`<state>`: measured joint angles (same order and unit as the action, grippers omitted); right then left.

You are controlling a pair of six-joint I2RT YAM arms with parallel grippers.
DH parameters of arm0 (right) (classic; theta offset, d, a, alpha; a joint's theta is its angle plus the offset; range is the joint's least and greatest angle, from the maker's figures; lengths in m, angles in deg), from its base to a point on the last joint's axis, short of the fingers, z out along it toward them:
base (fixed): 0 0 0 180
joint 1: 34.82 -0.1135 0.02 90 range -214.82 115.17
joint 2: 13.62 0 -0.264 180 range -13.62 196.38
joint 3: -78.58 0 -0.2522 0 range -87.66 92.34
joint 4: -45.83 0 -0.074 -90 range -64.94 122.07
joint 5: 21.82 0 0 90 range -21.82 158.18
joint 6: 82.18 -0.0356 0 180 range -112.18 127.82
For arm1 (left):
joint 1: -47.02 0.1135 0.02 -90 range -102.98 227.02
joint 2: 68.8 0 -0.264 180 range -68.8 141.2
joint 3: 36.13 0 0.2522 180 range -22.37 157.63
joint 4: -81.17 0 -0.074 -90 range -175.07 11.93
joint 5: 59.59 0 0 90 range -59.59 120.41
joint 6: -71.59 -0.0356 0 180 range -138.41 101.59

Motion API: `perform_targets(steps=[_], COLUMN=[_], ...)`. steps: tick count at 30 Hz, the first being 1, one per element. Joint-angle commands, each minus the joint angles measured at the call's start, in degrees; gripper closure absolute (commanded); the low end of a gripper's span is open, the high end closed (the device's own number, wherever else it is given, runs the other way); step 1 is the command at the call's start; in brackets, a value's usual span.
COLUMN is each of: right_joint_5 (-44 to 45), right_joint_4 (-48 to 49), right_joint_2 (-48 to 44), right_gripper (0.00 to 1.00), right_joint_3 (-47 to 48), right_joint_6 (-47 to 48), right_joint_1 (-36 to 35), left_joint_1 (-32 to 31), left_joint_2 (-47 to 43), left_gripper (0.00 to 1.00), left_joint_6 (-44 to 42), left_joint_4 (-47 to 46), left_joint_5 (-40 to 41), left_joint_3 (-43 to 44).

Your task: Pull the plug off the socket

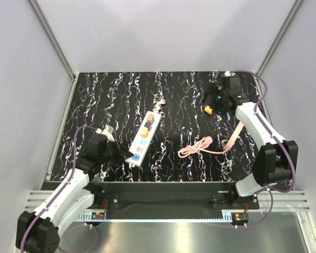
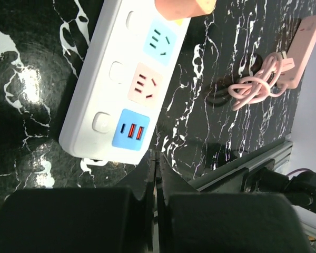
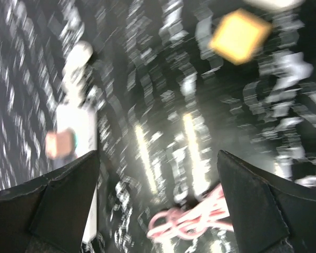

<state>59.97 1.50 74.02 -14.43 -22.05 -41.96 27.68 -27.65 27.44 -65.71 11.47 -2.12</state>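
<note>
Overhead, the long white rectangular power strip (image 1: 142, 138) lies left of centre on the black marbled counter (image 1: 184, 89), with the left jaws at its near end. Left wrist: the jaws are pressed together just short of the strip. Right wrist: the right jaws are spread wide, with a blurred yellow square plug (image 3: 239, 36) on the counter beyond them.

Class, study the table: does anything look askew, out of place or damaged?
The socket strip lies askew, diagonal to the edges of the table. A small yellow block lies loose at the far right, beside the open right gripper. Nothing looks spilled or damaged.
</note>
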Motion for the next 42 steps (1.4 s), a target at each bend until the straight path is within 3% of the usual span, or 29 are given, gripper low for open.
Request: perform_targets(steps=[1,8,15,20,23,26,36,42], right_joint_5=[-0.23,3.98,10.40,9.18,1.28,1.17,7.85,10.31], right_joint_4=[-3.97,-5.90,-13.37,-14.35,-8.24,-6.43,-23.21,-25.77], right_joint_2=[-0.10,2.88,11.58,13.97,12.83,13.87,27.76,32.16], right_gripper=[0.00,0.00,0.00,0.00,0.00,0.01,0.17,0.22], right_joint_3=[3.05,6.30,18.50,21.87,19.77,18.52,36.79,38.73], right_joint_6=[-0.45,-9.76,-14.87,-17.94,-19.52,-23.83,-26.47,-29.02], right_joint_1=[-6.73,-22.46,-33.80,-35.40,-34.26,-34.52,-38.83,-40.93], left_joint_1=[0.26,0.17,0.17,0.09,0.09,0.17,0.17,0.17], left_joint_2=[0.60,1.39,1.66,1.04,0.60,-0.10,4.02,6.31], left_gripper=[1.00,1.00,1.00,1.00,1.00,1.00,1.00,1.00], left_joint_6=[2.14,2.23,2.49,2.76,2.32,2.23,1.18,-0.05], left_joint_4=[-5.46,-6.70,-9.33,-10.56,-10.83,-10.92,-13.99,-15.13], left_joint_5=[-2.06,-1.98,-2.86,-3.82,-4.00,-3.56,-2.42,-1.54], left_joint_3=[1.63,1.20,-0.38,-1.70,-2.23,-2.76,-3.11,-3.11])
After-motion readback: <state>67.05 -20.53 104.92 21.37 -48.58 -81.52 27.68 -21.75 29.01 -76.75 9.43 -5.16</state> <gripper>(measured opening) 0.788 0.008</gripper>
